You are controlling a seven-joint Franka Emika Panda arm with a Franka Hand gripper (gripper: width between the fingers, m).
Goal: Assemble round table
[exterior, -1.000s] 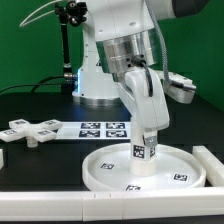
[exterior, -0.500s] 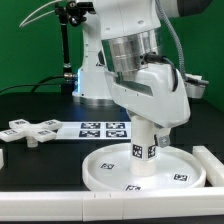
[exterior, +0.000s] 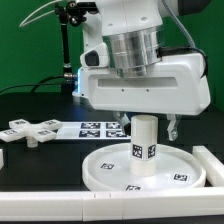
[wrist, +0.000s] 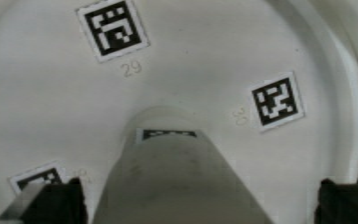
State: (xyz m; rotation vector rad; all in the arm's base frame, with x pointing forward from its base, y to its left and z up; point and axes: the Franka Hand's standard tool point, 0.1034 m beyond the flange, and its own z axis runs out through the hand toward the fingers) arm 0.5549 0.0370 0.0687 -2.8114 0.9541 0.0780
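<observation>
The large round disc (exterior: 105,166) lies flat near the front, with tags on its face; it also fills the wrist view (wrist: 176,90). The short thick post (exterior: 144,142) stands upright at the disc's centre and shows in the wrist view (wrist: 179,175). My gripper (exterior: 146,126) hangs just over the post, open, with one finger (wrist: 41,196) on each side and a gap to the post on both sides. The cross-shaped piece (exterior: 28,131) lies on the table at the exterior view's left.
The marker board (exterior: 103,128) lies behind the disc. A long white rail (exterior: 90,199) runs along the front edge, another (exterior: 207,161) stands at the exterior view's right. The robot base (exterior: 90,85) and a black stand (exterior: 68,45) are at the back.
The hand has turned about the post from narrow-on to broadside, and its fingers now stand apart from the post. The post and disc have stayed in place.
</observation>
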